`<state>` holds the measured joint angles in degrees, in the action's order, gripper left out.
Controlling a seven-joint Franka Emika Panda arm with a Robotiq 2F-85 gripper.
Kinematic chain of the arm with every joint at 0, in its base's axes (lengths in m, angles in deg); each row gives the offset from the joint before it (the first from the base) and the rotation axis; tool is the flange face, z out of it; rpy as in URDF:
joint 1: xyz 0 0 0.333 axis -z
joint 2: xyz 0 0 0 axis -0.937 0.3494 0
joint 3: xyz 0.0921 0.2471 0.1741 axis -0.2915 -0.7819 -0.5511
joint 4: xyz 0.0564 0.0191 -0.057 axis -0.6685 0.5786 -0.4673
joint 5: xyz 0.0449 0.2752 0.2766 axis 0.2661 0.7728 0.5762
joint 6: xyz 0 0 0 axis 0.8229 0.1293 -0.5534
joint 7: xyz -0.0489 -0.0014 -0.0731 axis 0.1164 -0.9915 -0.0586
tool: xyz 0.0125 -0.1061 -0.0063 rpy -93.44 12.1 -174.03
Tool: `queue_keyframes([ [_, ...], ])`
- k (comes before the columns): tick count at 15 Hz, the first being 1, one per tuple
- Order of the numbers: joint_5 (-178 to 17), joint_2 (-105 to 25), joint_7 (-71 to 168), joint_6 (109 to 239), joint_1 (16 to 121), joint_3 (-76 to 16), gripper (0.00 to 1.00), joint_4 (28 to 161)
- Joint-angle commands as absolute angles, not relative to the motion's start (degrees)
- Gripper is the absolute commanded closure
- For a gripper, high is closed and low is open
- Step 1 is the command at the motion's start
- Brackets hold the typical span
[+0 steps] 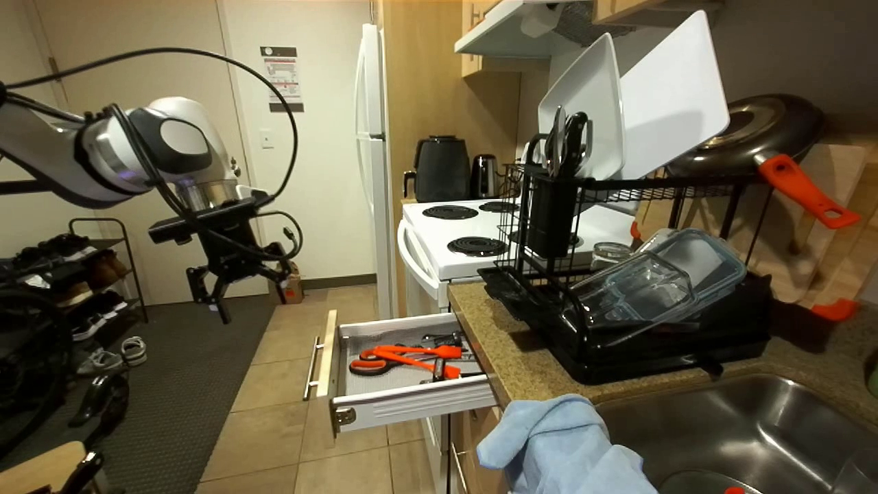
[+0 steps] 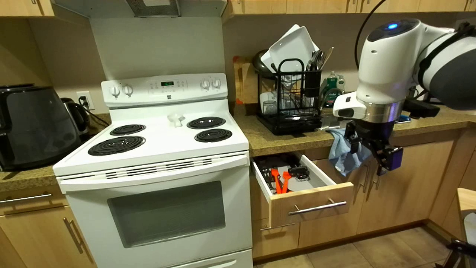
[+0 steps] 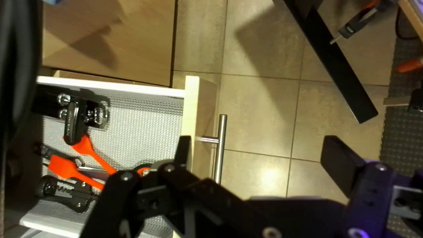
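Observation:
My gripper (image 3: pixel 259 152) stands open, its black fingers wide apart with only floor tiles and the drawer handle (image 3: pixel 220 148) seen below between them. Both exterior views show the gripper (image 1: pixel 250 291) in the air, higher than the pulled-out drawer (image 2: pixel 310 204) and apart from it. In the wrist view the left fingertip overlaps the drawer's wooden front (image 3: pixel 195 122) in the picture. Inside the drawer lie two orange flat-ended pieces (image 3: pixel 62 167), a black-handled tool (image 3: pixel 74 122) and a black corkscrew-like tool (image 3: pixel 66 193). Black-and-orange loops (image 1: pixel 370 366) show near the drawer front.
Beside the drawer stands a white stove (image 2: pixel 156 163). On the counter are a black dish rack (image 1: pixel 549 274) with plates and a pan (image 1: pixel 748 137) with an orange handle. A blue towel (image 1: pixel 562 446) hangs by the sink (image 1: pixel 775 425). Shoes (image 1: pixel 103 360) lie on the mat.

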<state>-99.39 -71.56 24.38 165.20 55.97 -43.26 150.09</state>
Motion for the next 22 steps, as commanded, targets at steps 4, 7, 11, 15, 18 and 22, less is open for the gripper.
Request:
queue_keyframes([
  [4, -111.03, -68.51, 19.71, 166.58, 56.79, -44.37, 0.0, 143.81],
  [7, -116.19, -65.69, 15.7, 166.65, 56.19, -45.16, 0.0, 138.6],
  [11, -125.21, -61.03, 14.83, 167.62, 55.44, -47.26, 0.0, 134.81],
  [15, -139.42, -54.63, 17.91, 167.8, 54.28, -49.42, 0.0, 132.4],
  [18, -150.95, -51.24, 19.36, 167.68, 53.23, -50.04, 0.0, 132.01],
  [22, -167.71, -48.42, 23.16, 167.57, 52.17, -50.27, 0.0, 133.7],
])
